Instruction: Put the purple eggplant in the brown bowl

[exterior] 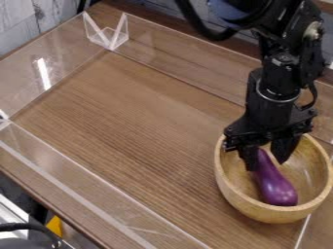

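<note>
The brown bowl (pixel 244 206) sits at the right of the wooden table. Inside it lies the purple eggplant (pixel 274 183), its narrow stem end pointing up and back between my fingers. My gripper (pixel 267 159) hangs straight down over the bowl. Its black fingers (pixel 287 154) stand apart on either side of the eggplant's top, with gaps showing, so it is open. The eggplant rests on the bowl's floor.
Low clear acrylic walls (pixel 78 180) border the wooden tabletop (pixel 130 107). A small clear plastic stand (pixel 107 31) is at the back left. The bowl lies close to the table's right edge. Dark cables hang behind the arm.
</note>
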`<action>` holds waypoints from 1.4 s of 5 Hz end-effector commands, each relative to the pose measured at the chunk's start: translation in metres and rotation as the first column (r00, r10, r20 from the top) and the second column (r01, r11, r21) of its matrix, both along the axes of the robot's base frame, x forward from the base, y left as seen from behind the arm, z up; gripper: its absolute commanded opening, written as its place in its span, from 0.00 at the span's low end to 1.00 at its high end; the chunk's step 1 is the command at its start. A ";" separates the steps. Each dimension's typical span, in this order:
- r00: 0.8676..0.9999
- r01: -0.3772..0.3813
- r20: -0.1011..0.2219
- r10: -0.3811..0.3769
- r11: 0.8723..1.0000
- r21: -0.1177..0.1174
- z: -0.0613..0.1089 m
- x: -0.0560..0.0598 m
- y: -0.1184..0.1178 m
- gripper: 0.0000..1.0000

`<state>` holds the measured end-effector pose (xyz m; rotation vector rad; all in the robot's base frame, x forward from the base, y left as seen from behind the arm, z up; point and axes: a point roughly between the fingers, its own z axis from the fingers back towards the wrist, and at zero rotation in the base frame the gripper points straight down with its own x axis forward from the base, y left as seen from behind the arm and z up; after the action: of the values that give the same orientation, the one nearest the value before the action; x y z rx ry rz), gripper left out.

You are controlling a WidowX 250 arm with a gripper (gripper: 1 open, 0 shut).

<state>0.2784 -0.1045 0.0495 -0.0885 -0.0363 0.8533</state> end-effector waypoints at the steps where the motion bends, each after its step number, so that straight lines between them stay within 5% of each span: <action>1: 1.000 0.009 0.026 -0.009 1.000 -0.002 0.007 0.002 -0.002 1.00; 2: 1.000 0.006 0.026 -0.006 1.000 0.001 0.005 0.003 -0.002 0.00; 3: 1.000 0.007 0.026 -0.007 1.000 0.003 0.004 0.003 -0.003 0.00; 4: 1.000 0.008 0.024 -0.008 1.000 0.010 0.003 0.002 -0.003 1.00; 5: 1.000 0.009 0.023 -0.010 1.000 0.017 0.003 0.002 -0.002 1.00; 6: 1.000 0.007 0.023 -0.008 1.000 0.019 0.001 0.002 -0.002 0.00; 7: 1.000 0.009 0.022 -0.009 1.000 0.022 0.001 0.001 -0.003 0.00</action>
<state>0.2802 -0.1056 0.0470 -0.0731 -0.0567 0.8542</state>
